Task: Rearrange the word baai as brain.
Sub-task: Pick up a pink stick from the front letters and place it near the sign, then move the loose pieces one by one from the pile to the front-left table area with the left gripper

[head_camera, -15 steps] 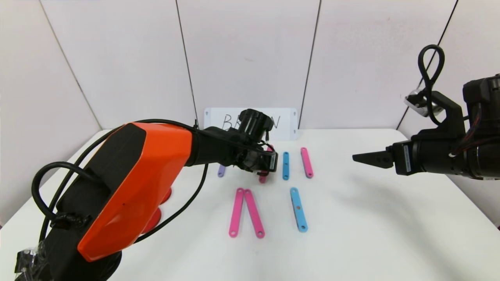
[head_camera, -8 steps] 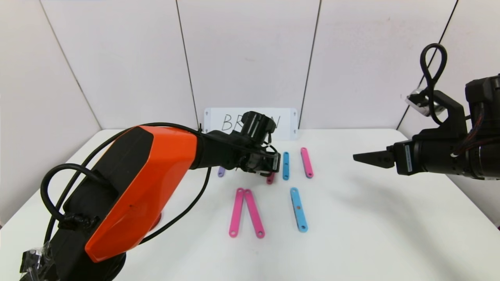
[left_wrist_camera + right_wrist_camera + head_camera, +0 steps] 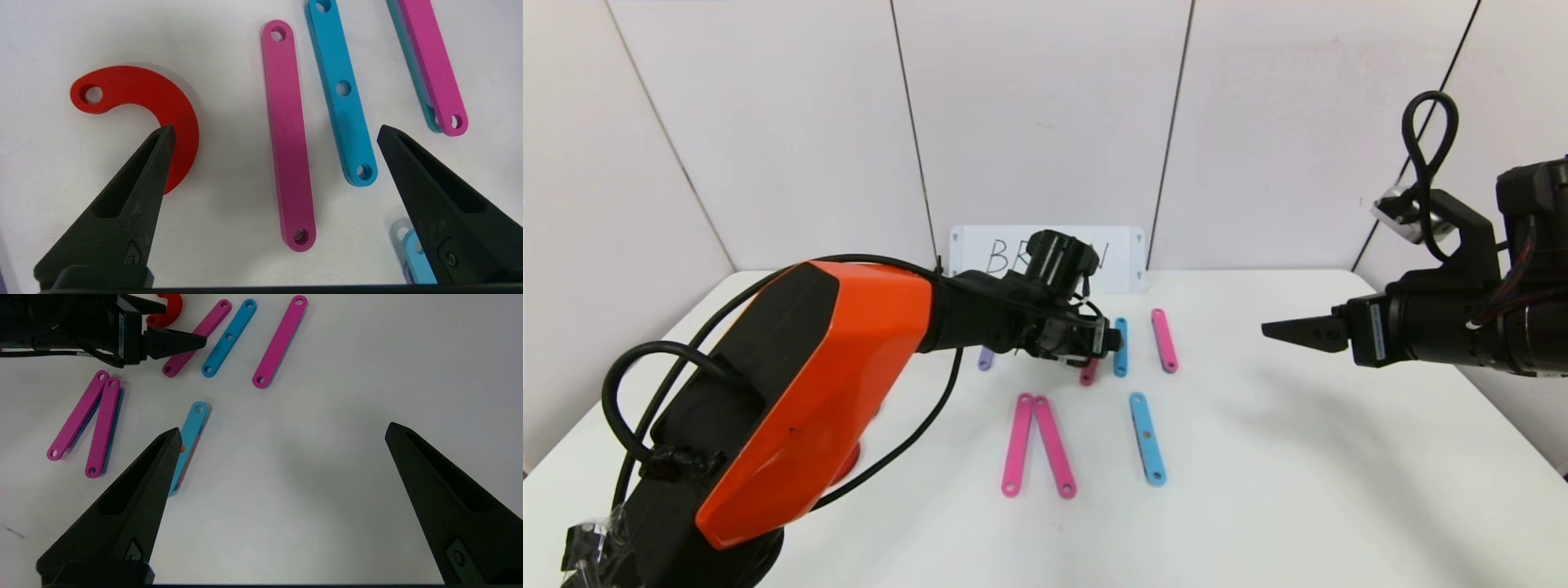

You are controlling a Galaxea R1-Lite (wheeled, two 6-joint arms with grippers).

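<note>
The word's flat pieces lie spread on the white table point(image 3: 1298, 457). My left gripper point(image 3: 1098, 339) hovers open just above a pink bar point(image 3: 288, 134), jaws wide on either side and touching nothing. A red hook point(image 3: 163, 98) lies beside one fingertip. A light-blue bar point(image 3: 341, 94) and a second pink bar point(image 3: 431, 61) lie parallel on the other side. In the head view only the near end of the pink bar point(image 3: 1088, 374) shows below the gripper. My right gripper point(image 3: 1298, 333) hangs open over bare table at the right.
Two pink bars point(image 3: 1018, 445) form a narrow V in front, with a light-blue bar point(image 3: 1147, 438) to their right. A purple bar's end point(image 3: 986, 358) shows behind the left arm. A white handwritten card point(image 3: 1123, 257) leans on the back wall.
My left gripper has gone from shut to open and shifted slightly right. The pink bar it held tilted now lies flat beside the light-blue bar. The right arm stayed put.
</note>
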